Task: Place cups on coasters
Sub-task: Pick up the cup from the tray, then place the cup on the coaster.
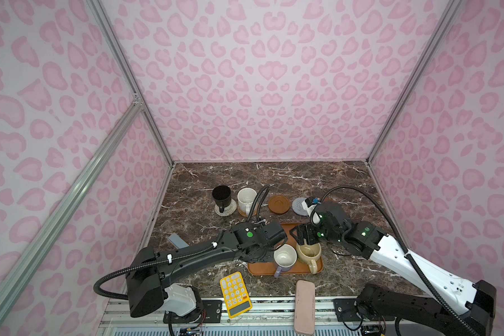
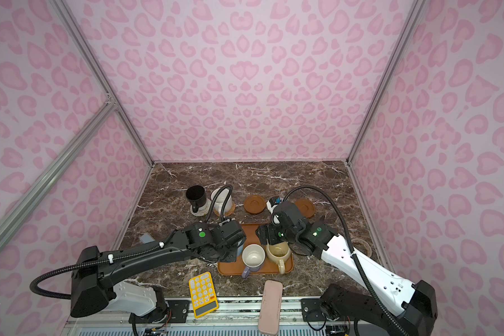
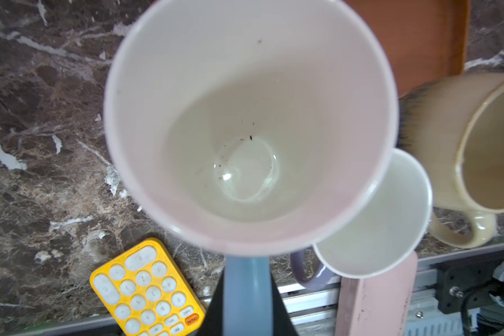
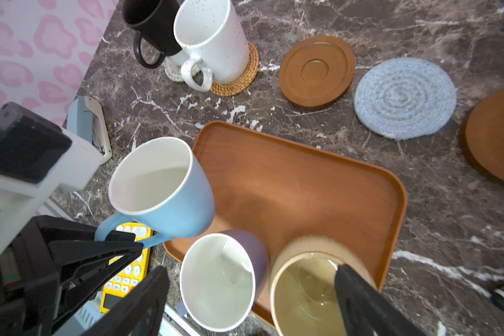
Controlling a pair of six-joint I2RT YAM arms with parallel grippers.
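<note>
At the back of the marble surface (image 1: 303, 177), left to right:
- black mug (image 1: 221, 196), upright on the cream woven coaster (image 4: 172, 71);
- speckled white mug (image 1: 246, 199), upright on the tan rattan coaster (image 4: 245, 75), just beside the black one;
- brown wooden coaster (image 1: 278, 204), bare;
- grey-blue crocheted coaster (image 4: 405, 97), bare;
- second wooden coaster (image 2: 304, 208), bare, partly behind my right arm.

Nearer me, the orange-brown tray (image 4: 288, 180).
- At its left edge: light-blue mug (image 4: 169, 209), tilted, its handle clenched in my left fingers (image 4: 120, 237). Whether its base is clear of the tray I cannot tell.
- On the tray: lavender mug (image 1: 285, 256), upright, handle toward me.
- Just right of it: beige mug (image 1: 309, 253), handle toward me.
- My right fingers (image 4: 358, 296): released, spread wide, grasping nothing. One hangs over the beige mug's mouth.

In front of the tray: yellow calculator (image 1: 235, 292).
</note>
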